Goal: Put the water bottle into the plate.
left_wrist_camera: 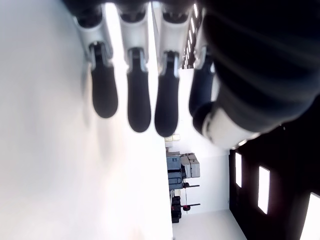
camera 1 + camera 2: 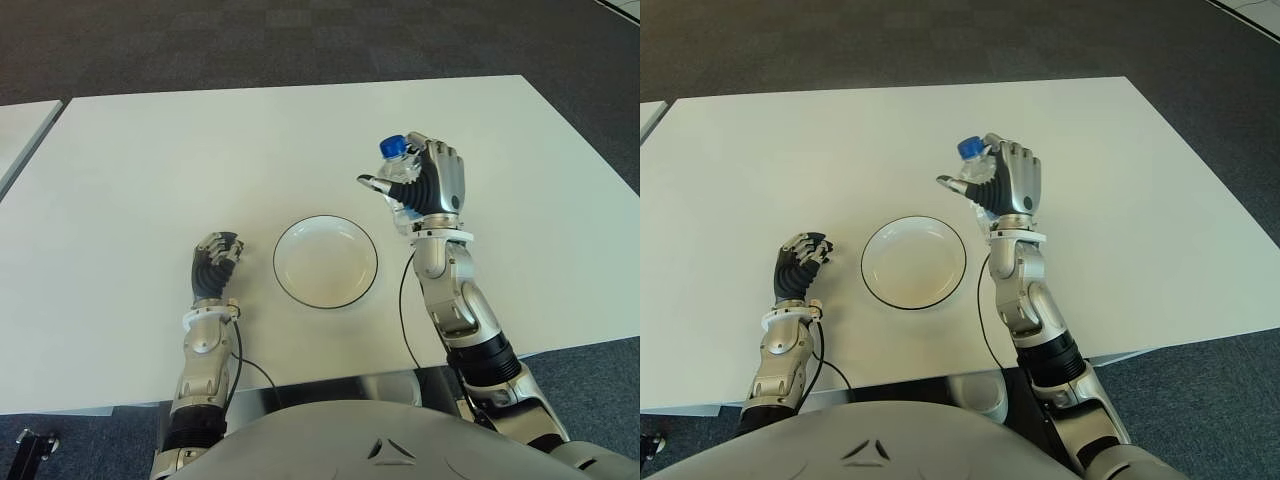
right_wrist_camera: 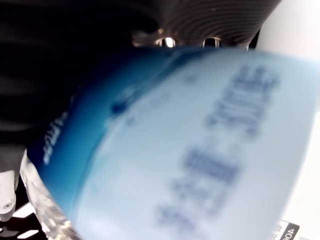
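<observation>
left eye: right hand [image 2: 428,185] is clamped around the water bottle [image 2: 398,165], blue cap up and leaning toward 11 o'clock. hand and bottle show at about 2 o'clock from the plate [image 2: 325,261], near it but not over it, and they look raised off the table [image 2: 140,180], though height is a guess from this angle. left hand [image 2: 214,262] shows beside the plate at its 9 o'clock, fingers curled, nothing in them.

right eye: same layout. bottle [image 2: 978,168] is mostly hidden behind the fingers; only the cap and a bit of clear body show. plate [image 2: 913,261] has nothing in it.

left wrist: fingers [image 1: 139,97] bent down beside the white tabletop, holding nothing. no plate in view.

right wrist: bottle label [image 3: 200,150] fills the view, so the wrap is tight around the body. can't see the bottle base or the plate from here.

risks, my read:
- plate is shallow with a sloped rim. if the base lands on the slope, the bottle tips and rolls out.
- bottle is already tilted; letting go before it's squared up means it falls on its side, maybe over the rim.
- thin clear plastic may flex under the squeeze and spring on release.
- descending wrist could clip the rim at 2 o'clock and shove the plate toward the left hand.
</observation>
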Action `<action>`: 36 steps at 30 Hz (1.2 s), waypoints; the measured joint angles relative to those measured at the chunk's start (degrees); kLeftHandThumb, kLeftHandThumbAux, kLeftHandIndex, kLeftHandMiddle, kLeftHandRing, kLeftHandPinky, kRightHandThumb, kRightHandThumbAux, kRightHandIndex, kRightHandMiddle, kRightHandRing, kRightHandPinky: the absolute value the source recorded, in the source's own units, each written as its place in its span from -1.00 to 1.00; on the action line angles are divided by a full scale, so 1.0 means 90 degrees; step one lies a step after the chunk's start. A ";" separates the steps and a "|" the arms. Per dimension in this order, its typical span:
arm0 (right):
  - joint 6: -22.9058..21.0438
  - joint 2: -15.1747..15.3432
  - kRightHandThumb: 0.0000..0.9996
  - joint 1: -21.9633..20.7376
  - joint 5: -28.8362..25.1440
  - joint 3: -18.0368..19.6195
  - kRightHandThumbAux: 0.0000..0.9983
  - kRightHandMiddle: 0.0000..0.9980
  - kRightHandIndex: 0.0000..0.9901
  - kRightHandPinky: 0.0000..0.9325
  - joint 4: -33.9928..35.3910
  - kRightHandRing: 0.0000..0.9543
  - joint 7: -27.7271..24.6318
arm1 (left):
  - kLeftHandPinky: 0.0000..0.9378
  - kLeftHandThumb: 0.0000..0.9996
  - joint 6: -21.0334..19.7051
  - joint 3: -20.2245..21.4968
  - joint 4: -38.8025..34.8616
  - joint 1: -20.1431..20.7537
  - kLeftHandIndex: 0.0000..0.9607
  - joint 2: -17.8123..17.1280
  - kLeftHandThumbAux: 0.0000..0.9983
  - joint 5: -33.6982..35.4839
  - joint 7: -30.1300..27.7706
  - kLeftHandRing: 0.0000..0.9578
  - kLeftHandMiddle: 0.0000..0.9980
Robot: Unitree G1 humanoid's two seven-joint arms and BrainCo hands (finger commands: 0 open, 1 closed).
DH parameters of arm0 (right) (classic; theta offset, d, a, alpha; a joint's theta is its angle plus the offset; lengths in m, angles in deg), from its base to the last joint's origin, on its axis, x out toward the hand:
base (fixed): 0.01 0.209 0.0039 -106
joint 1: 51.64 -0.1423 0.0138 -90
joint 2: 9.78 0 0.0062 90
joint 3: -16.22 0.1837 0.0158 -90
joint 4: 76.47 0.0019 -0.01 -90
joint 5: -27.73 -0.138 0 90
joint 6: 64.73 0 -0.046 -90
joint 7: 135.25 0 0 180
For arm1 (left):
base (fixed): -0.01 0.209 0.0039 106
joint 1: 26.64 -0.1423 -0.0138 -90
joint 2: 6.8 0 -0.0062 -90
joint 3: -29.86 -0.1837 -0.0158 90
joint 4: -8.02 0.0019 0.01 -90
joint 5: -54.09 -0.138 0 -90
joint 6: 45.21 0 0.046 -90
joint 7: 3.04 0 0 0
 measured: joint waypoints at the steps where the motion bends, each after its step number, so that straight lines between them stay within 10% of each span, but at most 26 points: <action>1: 0.0026 -0.0026 0.47 0.0001 0.0040 -0.0086 0.43 0.75 -0.12 0.92 0.0022 0.85 -0.0099 | 0.03 0.41 0.0007 0.0000 0.0002 0.0001 -0.11 0.0000 0.43 -0.0001 0.0000 0.01 0.01; 18: 0.1772 0.0021 0.47 -0.0265 0.0022 -0.1102 0.43 0.76 -0.11 0.91 -0.1450 0.85 -0.0954 | 0.03 0.41 0.0028 0.0008 0.0009 -0.0006 -0.11 0.0045 0.43 -0.0001 0.0020 0.02 0.00; 36: 0.2531 -0.0248 0.45 -0.1202 -0.0059 -0.1346 0.43 0.75 -0.11 0.91 -0.3796 0.84 -0.1228 | 0.04 0.41 0.0034 0.0018 -0.0047 -0.0089 -0.11 0.0080 0.43 -0.0003 0.0100 0.02 -0.01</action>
